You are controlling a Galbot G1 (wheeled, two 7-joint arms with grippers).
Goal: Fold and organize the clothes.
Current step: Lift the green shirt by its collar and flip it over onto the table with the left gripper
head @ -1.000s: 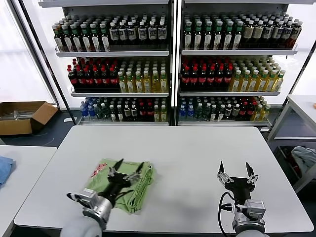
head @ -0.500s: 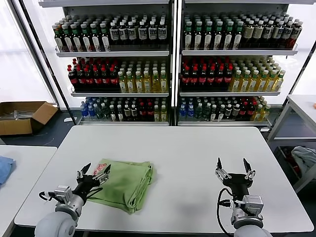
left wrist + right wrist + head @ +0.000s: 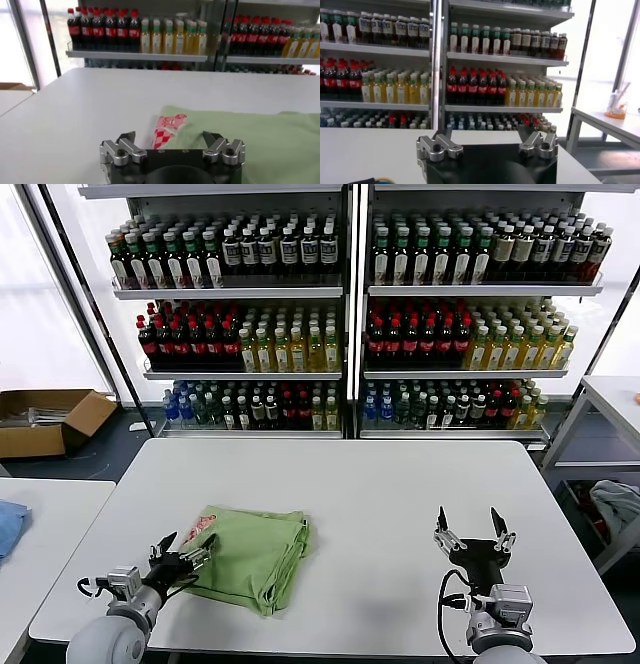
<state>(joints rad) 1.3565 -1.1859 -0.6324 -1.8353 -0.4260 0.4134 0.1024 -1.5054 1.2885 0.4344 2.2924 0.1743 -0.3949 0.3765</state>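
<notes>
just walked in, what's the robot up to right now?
It's on the shirt-folding job. The green polo shirt lies folded into a compact stack on the white table, red-and-white print showing at one edge. The left gripper is open at the shirt's near-left edge, holding nothing. The right gripper is open above bare table well to the right, idle. Neither grips fabric.

no legible text, bottle labels unreadable, shirt graphic wordless

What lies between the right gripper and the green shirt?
Only bare white table, seen in the head view, lies between the right gripper and the green shirt.
</notes>
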